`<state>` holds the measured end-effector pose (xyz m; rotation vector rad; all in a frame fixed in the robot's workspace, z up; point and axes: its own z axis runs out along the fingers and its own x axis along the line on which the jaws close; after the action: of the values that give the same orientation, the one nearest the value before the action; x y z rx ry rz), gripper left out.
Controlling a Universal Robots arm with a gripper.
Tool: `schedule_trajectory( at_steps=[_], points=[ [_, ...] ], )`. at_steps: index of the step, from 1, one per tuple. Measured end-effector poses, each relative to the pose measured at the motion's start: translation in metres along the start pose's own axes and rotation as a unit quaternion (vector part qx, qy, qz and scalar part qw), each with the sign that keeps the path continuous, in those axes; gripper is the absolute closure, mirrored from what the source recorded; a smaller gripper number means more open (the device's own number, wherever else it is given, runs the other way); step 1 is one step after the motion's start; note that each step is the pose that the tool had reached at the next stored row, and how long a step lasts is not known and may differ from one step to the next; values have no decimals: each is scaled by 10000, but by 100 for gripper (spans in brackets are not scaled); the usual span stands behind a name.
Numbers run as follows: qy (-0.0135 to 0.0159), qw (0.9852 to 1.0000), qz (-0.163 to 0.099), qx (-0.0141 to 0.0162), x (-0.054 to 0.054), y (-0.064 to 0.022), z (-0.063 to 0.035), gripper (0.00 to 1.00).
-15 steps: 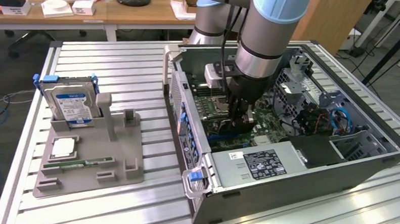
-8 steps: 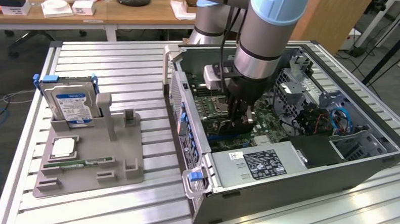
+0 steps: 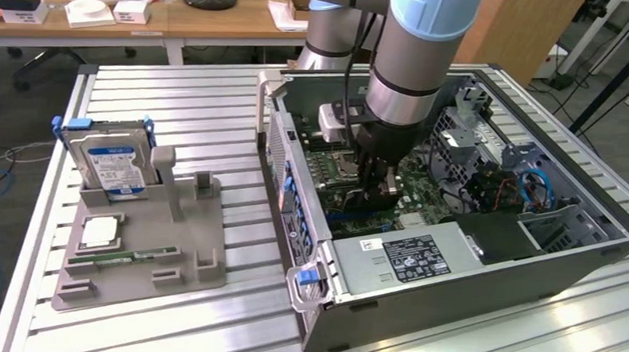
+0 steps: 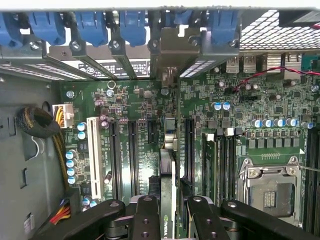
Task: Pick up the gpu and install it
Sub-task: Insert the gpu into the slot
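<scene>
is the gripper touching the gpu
Touching on one side at most: the wrist view shows the gripper fingers opening around the edge-on gpu, with a gap at the right finger.

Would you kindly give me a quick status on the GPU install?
End effector opening around the gpu, edge-on. Card down inside the computer case, over the motherboard slots. Nothing seen blocking.

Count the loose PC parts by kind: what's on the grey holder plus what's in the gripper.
hard drive: 1, upright in the grey holder
processor chip: 1, on the holder
memory stick: 1, on the holder
gpu: 1, between the opening gripper fingers, inside the computer case
Total: 4
</scene>
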<state>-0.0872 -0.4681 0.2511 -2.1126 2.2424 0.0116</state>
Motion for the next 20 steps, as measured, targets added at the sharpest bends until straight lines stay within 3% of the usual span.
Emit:
schedule_trajectory(
  at_steps=[4, 11, 20],
  points=[
    [-1, 10000, -1, 25, 2, 12, 23, 74],
    [-18, 10000, 0, 26, -3, 15, 6, 74],
    [-13, 10000, 0, 20, -1, 14, -28, 74]
  ],
)
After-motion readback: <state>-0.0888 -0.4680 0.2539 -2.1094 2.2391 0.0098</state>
